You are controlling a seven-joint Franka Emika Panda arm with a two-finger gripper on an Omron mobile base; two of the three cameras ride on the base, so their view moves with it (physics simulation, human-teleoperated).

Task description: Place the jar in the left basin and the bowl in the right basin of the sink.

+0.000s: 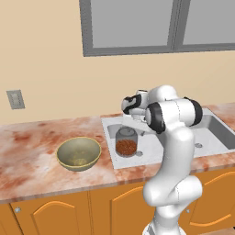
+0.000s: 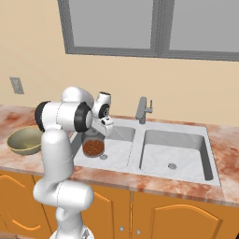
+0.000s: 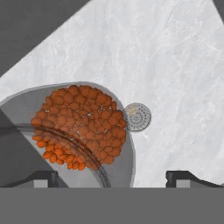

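The glass jar (image 1: pixel 126 142) (image 2: pixel 93 146) of reddish-brown granules stands upright on the floor of the sink's left basin (image 1: pixel 110 136) (image 2: pixel 119 149), close to its round drain (image 3: pixel 138 117). My gripper (image 1: pixel 130 122) (image 2: pixel 103 127) (image 3: pixel 113 177) hangs just above the jar (image 3: pixel 81 127), open, with its fingertips (image 3: pixel 44 177) wide apart and clear of the glass. The olive-tan bowl (image 1: pixel 79 153) (image 2: pixel 23 140) sits upright on the counter left of the sink. The right basin (image 1: pixel 212 133) (image 2: pixel 173 150) holds nothing.
An angular grey faucet (image 2: pixel 143 110) rises behind the divider. The marbled reddish counter (image 1: pixel 32 151) runs left of the sink, over orange cabinet doors (image 1: pixel 59 215). A wall outlet (image 1: pixel 15 99) and a window (image 1: pixel 156 23) lie behind.
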